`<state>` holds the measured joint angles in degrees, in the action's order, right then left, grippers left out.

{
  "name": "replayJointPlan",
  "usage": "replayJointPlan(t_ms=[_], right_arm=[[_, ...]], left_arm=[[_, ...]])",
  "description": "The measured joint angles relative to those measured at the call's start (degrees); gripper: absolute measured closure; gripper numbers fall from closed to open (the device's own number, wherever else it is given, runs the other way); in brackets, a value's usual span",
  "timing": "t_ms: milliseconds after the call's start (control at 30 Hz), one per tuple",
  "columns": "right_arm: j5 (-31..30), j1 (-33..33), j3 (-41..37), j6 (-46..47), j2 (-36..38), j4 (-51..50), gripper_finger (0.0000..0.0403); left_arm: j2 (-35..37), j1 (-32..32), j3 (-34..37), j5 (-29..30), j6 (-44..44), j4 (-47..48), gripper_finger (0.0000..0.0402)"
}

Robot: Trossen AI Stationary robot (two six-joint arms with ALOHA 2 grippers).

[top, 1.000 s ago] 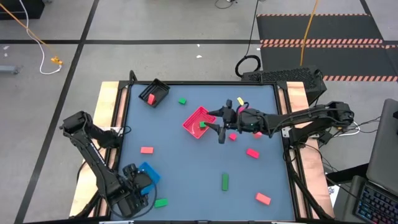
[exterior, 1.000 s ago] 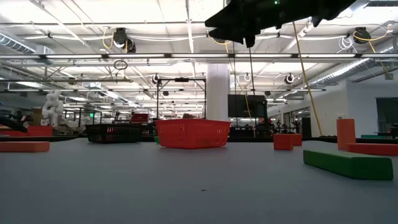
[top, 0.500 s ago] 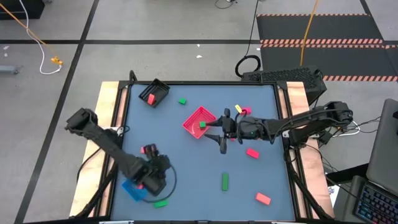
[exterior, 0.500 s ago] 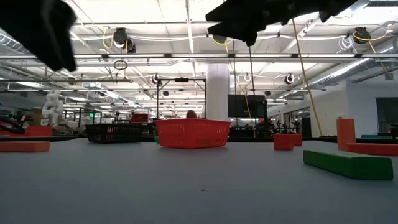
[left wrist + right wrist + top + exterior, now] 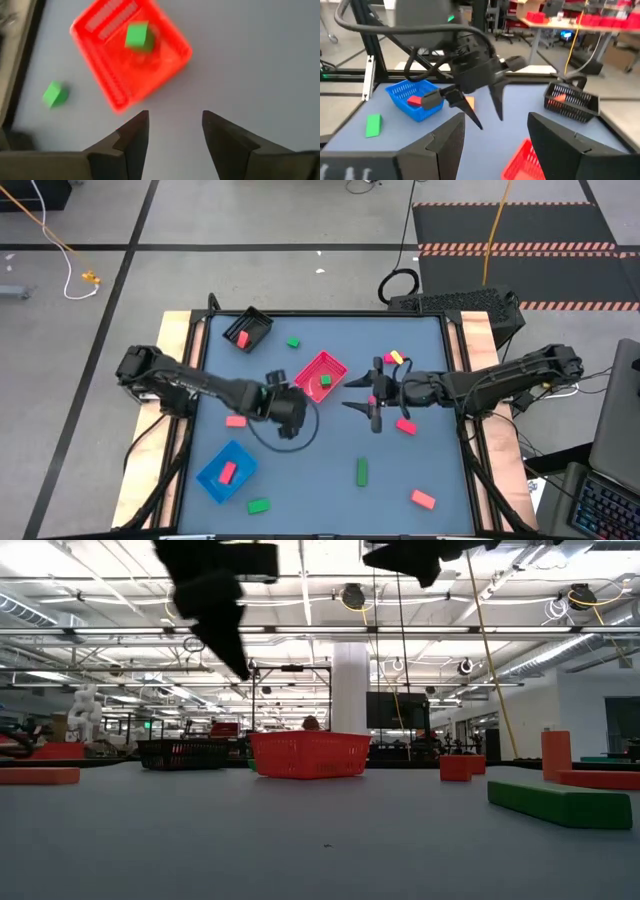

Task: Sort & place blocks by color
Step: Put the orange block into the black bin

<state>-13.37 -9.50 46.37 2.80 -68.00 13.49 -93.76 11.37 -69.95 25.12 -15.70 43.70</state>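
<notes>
The red tray (image 5: 322,373) sits at mid-table with a green block (image 5: 325,381) in it; the left wrist view shows the tray (image 5: 130,55) and that block (image 5: 137,36). My left gripper (image 5: 290,402) hangs open and empty just left of the tray, above bare table (image 5: 175,130). My right gripper (image 5: 365,400) hovers open and empty right of the tray (image 5: 495,145). A red block (image 5: 227,472) lies in the blue tray (image 5: 226,472), another (image 5: 242,338) in the black tray (image 5: 248,328). Loose blocks on the table: red (image 5: 236,421), (image 5: 405,425), (image 5: 423,499); green (image 5: 293,342), (image 5: 259,505), and a green bar (image 5: 362,472).
A yellow and a pink piece (image 5: 393,357) lie near the far right of the mat. The left arm's cable loops (image 5: 285,432) below its gripper. The two grippers face each other across the red tray. Wooden rails border the table (image 5: 180,340) left and right.
My left arm has swung from over the blue tray at the near-left corner toward the table's middle, up to the red tray; the blue tray now shows uncovered with a red block in it. My right gripper has drifted away from the red tray toward the right and near edge.
</notes>
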Motion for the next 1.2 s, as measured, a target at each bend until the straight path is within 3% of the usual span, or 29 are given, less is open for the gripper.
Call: replayJointPlan(t_ms=[167, 500, 633, 867, 1000, 1200], right_arm=[[-0.07, 0.04, 0.00, 1.11, 2.03, -5.60, 0.0193], [-0.26, 2.45, 0.00, -13.44, 1.96, -7.50, 0.0193], [-0.56, 4.59, 0.00, -17.93, 1.99, -10.29, 0.0193], [-8.61, 9.00, 0.00, -24.29, 2.01, -9.42, 0.0193], [-9.14, 10.87, 0.00, -26.43, 2.00, -6.01, 0.0193], [-9.72, 13.22, 0.00, -25.25, 2.00, -1.57, 0.0193]], left_arm=[[0.00, -5.90, 0.00, -6.58, 7.24, -4.98, 0.0222], [7.59, -11.58, 0.27, -8.84, 17.36, -16.86, 0.0223], [13.13, -14.15, 6.81, -15.57, 20.68, -29.01, 0.0224], [21.53, -22.71, 21.38, -29.54, 20.48, -54.51, 0.0223], [24.86, -28.34, 21.36, -35.44, 18.46, -61.53, 0.0223], [25.68, -34.72, 17.59, -45.38, 15.17, -62.99, 0.0231]])
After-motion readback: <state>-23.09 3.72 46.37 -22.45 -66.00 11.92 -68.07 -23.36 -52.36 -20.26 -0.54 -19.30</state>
